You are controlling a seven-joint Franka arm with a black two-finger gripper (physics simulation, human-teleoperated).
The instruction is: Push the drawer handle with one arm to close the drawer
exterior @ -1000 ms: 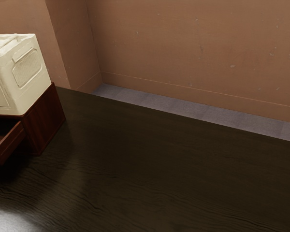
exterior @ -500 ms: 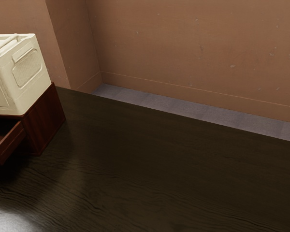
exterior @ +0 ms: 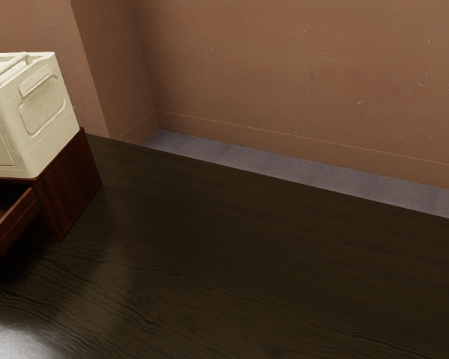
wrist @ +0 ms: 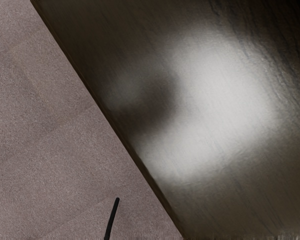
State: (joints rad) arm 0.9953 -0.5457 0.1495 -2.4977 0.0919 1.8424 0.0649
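no readable lettering, no legible labels, no brand names, no numbers, no signs

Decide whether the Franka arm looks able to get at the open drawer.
Probably yes: the drawer juts out from its cabinet, and the white crate sits on top, not before it, though the exterior view cuts the drawer off.

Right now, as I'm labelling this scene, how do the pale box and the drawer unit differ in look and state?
The box is cream; the drawer unit is dark reddish brown. The box's side has a rounded, framed panel, while the unit's side is plain. The box rests on top; the unit under it has its drawer open. Both are boxy.
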